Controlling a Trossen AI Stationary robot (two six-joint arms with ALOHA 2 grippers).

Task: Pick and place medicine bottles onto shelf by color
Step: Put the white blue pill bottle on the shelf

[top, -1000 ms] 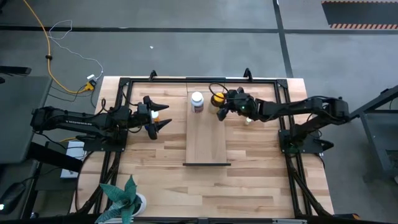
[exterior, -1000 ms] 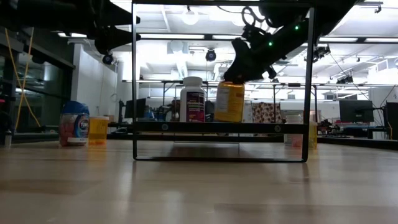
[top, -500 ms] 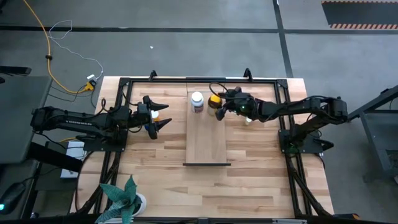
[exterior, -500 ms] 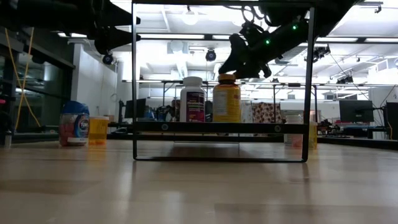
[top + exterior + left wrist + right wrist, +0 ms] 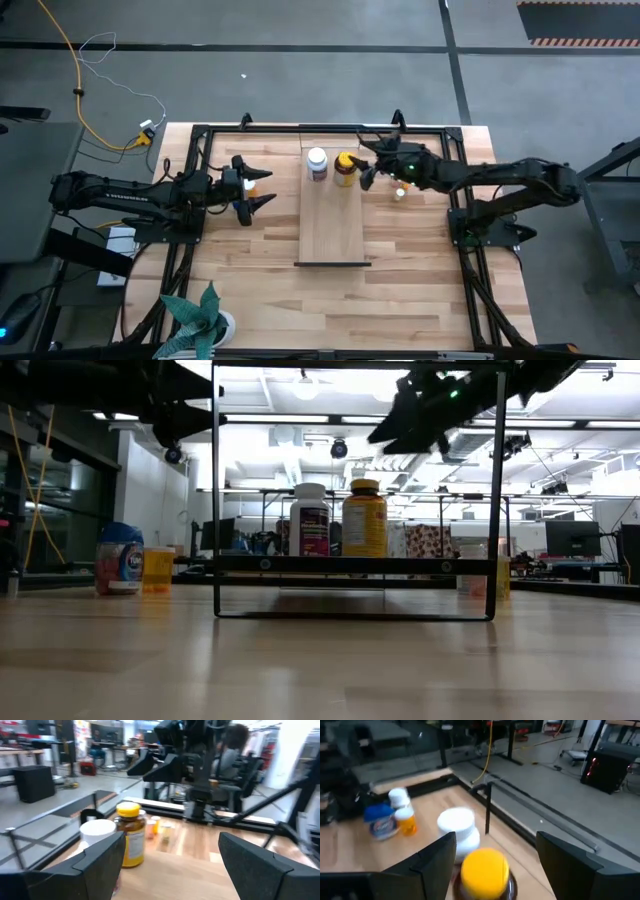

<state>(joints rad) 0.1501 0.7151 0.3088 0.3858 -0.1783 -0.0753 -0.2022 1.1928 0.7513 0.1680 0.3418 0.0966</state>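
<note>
Upper centre of the high view: amber bottle (image 5: pixel 345 167) with yellow cap stands upright on the shelf (image 5: pixel 333 225), at its far end, just beside the white bottle (image 5: pixel 317 163).
right gripper (image 5: pixel 371 166): mine, fingers spread, holding nothing; sits just right of the amber bottle in the high view. Low view puts it above and clear of the cap, no contact.
left gripper (image 5: pixel 258 193): mine too, fingers spread, nothing held; waits left of the shelf, mid-frame in the high view.
step in hand: my read is release and retreat after the place.
how to do it well: lift straight up and back along my own arm, keep the fingers wide so neither clips the cap; no sideways sweep toward the white bottle.
bottle vs gripper: right wrist view shows the yellow cap low and centred between my two fingers, white bottle right behind it.
leftover bottles: blue-capped bottle (image 5: pixel 120 559) and small orange bottle (image 5: pixel 158 569) on the bench (image 5: pixel 400 290), left side of the low view; another small one (image 5: pixel 399 193) under my right arm.
risk: tall narrow bottle, likely tips easily if nudged.
</note>
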